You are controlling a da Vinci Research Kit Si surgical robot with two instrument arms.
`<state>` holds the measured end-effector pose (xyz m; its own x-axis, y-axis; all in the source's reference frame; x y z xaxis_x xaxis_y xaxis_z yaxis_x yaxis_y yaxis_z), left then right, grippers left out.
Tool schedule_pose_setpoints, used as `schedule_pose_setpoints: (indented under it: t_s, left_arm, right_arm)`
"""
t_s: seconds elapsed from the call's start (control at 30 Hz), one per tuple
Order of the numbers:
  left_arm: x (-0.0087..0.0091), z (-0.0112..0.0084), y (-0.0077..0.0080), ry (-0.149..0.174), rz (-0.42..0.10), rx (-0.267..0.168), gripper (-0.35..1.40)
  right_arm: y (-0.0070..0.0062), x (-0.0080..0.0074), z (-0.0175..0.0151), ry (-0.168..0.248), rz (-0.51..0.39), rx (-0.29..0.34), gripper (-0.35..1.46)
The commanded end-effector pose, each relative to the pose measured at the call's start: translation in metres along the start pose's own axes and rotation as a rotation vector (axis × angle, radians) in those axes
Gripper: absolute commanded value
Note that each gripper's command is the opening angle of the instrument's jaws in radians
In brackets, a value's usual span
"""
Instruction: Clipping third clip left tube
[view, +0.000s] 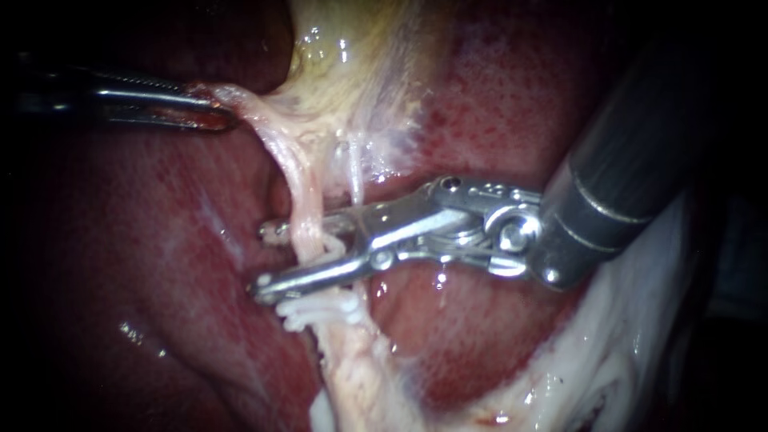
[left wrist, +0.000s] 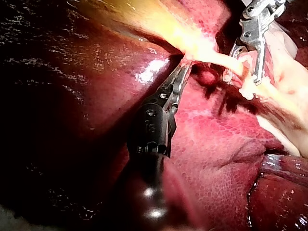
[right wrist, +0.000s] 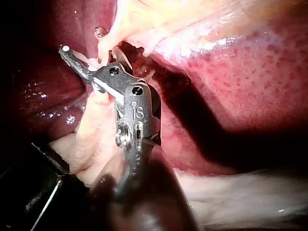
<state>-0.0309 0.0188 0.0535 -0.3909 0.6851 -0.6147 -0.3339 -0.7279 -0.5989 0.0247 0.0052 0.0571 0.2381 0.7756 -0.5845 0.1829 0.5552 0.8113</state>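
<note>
White clips (view: 316, 310) sit on the left tube (view: 302, 212); our spread right tool (view: 265, 259) straddles it, left tool (view: 218, 112) pinching tissue (view: 244, 102); we judge closure pending.

Three close views of one small spot. The endoscope looks straight onto the liver (view: 496, 104) from very near. The left instrument (view: 224, 110) enters from the left edge, the right instrument (view: 262, 258) from the upper right, and the tube (view: 306, 216) runs down the middle. The left wrist camera sits behind its own shaft and looks forward along it, over liver, to the pale tissue (left wrist: 204, 52) at its end effector, with the right instrument and tube just beyond. The right wrist camera looks along its own shaft from nearer still, facing the same tube. All three views share the tube and surrounding liver.
</note>
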Motion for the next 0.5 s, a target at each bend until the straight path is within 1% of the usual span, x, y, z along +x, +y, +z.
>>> schedule_pose_setpoints:
  t_s: [0.03,0.13,0.2,0.27,0.33,0.5]
  left_arm:
    - [0.0000,0.0000,0.0000,0.000,0.000,0.000,-0.35]
    - [0.0000,0.0000,0.0000,0.000,0.000,0.000,-0.35]
    - [0.0000,0.0000,0.0000,0.000,0.000,0.000,-0.35]
    - [0.0000,0.0000,0.0000,0.000,0.000,0.000,-0.35]
    - [0.0000,0.0000,0.0000,0.000,0.000,0.000,-0.35]
    - [0.0000,0.0000,0.0000,0.000,0.000,0.000,-0.35]
  right_arm:
    - [-0.0004,0.0005,-0.0002,0.000,0.003,0.002,0.43]
    - [-0.0009,0.0012,-0.0005,0.004,0.007,-0.001,0.38]
    - [-0.0011,0.0015,-0.0007,0.007,0.021,-0.006,0.32]
    - [-0.0011,0.0015,-0.0009,0.008,0.033,-0.008,0.22]
    - [-0.0012,0.0014,-0.0013,0.008,0.039,-0.006,0.03]
    - [-0.0012,0.0012,-0.0017,0.008,0.074,-0.005,-0.26]
